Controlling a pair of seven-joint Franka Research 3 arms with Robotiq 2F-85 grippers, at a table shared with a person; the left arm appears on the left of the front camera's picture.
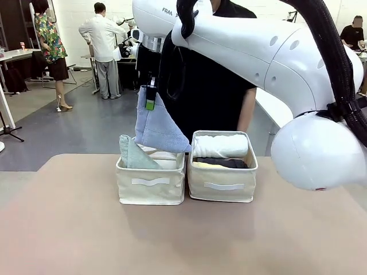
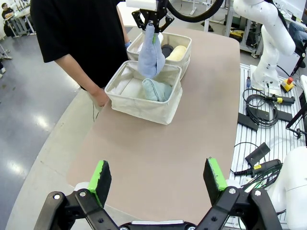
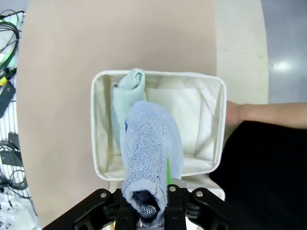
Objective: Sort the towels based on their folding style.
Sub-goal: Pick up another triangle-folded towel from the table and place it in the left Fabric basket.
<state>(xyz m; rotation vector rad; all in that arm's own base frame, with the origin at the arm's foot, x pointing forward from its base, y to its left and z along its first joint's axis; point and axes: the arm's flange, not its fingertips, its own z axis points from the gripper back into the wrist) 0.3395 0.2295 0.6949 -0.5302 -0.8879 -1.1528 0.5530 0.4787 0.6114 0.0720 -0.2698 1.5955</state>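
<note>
Lighting: bright, even overhead indoor light in all three views, with no hard shadows.

Front view: faint soft shadows on the tabletop (image 1: 69, 229) just in front of the cream bins (image 1: 150, 186). The right arm (image 1: 315, 149) sits close to the lens at the right of the frame, slightly soft, with mild highlights on its white shell.

Left wrist view: glare patches on the grey floor (image 2: 19, 143) at left; wide-angle stretch toward the edges.

Right wrist view: a floor glare spot at upper right. The blue towel (image 3: 151, 143) is shaded and soft at the bottom edge.

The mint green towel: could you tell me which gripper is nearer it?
Right. The right gripper hangs just above the mint green towel; the left gripper is far off.
</note>
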